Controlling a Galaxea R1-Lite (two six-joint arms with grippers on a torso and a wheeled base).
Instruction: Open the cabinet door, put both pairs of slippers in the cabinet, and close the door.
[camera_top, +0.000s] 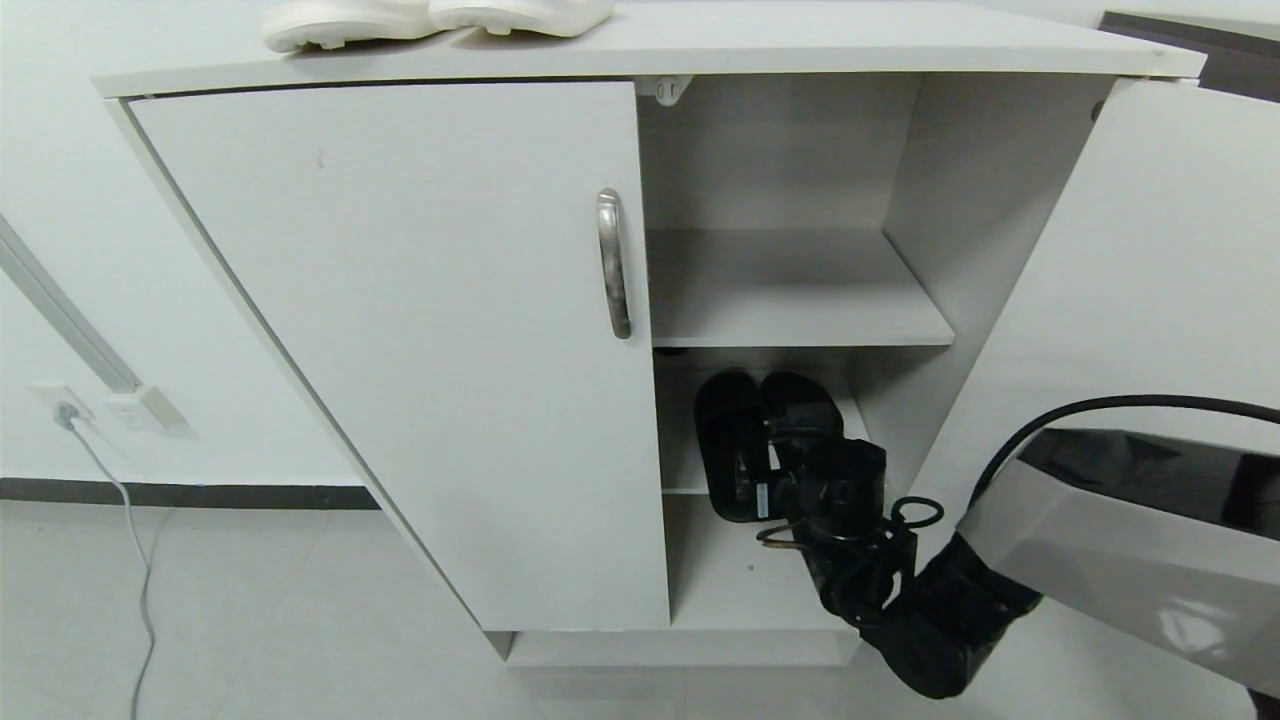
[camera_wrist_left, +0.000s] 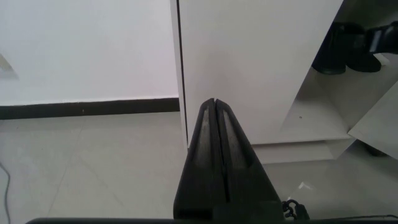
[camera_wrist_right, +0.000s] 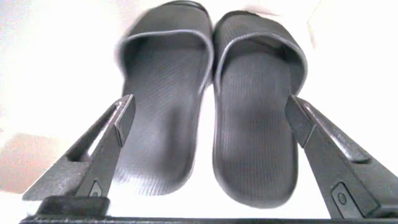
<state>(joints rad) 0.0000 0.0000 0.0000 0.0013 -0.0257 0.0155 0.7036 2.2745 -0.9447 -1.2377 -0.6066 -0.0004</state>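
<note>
A pair of black slippers (camera_top: 745, 430) (camera_wrist_right: 249, 112) lies side by side on the lower shelf (camera_top: 680, 470) of the white cabinet (camera_top: 650, 50); they also show as the black slippers (camera_wrist_left: 345, 50). My right gripper (camera_top: 775, 470) (camera_wrist_right: 210, 102) is open at their heel ends, one finger on each side, holding nothing. A pair of white slippers (camera_top: 430, 18) rests on the cabinet top. The right door (camera_top: 1150, 280) stands open; the left door (camera_top: 400, 330) is closed. My left gripper (camera_wrist_left: 214, 106) is shut on nothing, low above the floor and pointing at the cabinet's left side.
The upper shelf (camera_top: 800, 300) is bare. The closed door carries a metal handle (camera_top: 612, 262). A wall socket with a cable (camera_top: 65, 412) is on the left wall, and tiled floor (camera_top: 250, 620) lies in front of the cabinet.
</note>
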